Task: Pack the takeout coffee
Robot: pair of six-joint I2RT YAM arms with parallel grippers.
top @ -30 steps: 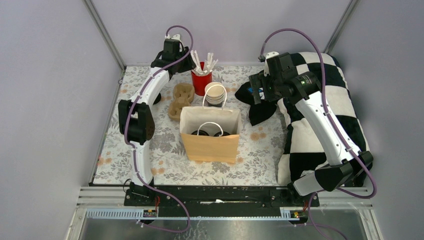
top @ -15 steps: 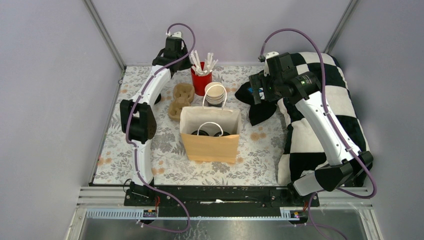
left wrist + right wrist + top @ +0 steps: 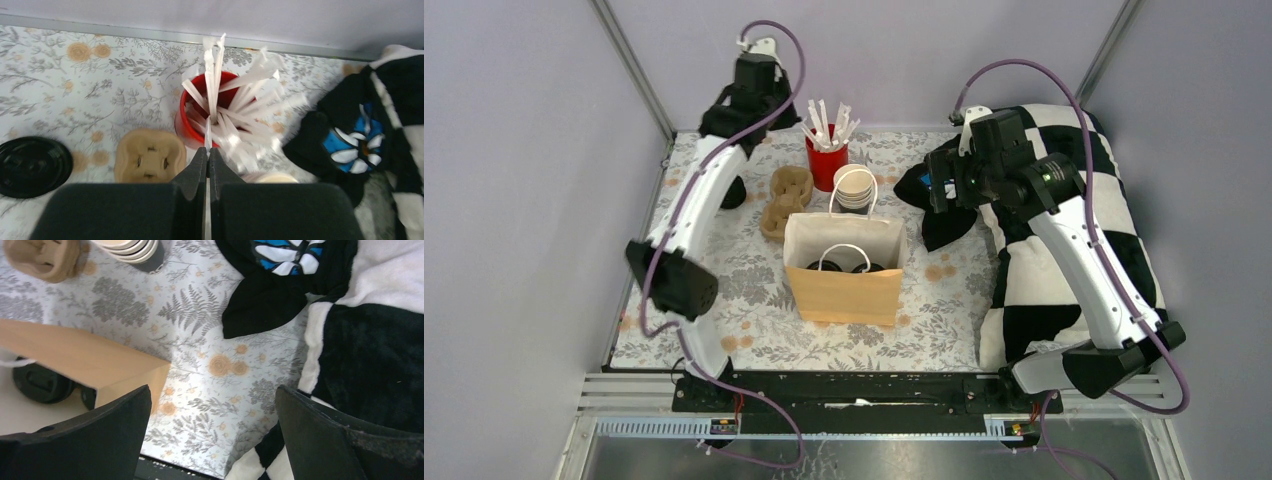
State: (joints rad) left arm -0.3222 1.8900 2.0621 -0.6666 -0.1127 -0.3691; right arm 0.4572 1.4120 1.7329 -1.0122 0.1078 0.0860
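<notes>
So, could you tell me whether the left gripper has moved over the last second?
Yes. In the top view the left gripper has drawn away from the red cup upward, shut on a white stick.

Red cup [image 3: 183, 125] of white sticks [image 3: 212, 75] beside brown cup carriers [image 3: 150, 161]
</notes>
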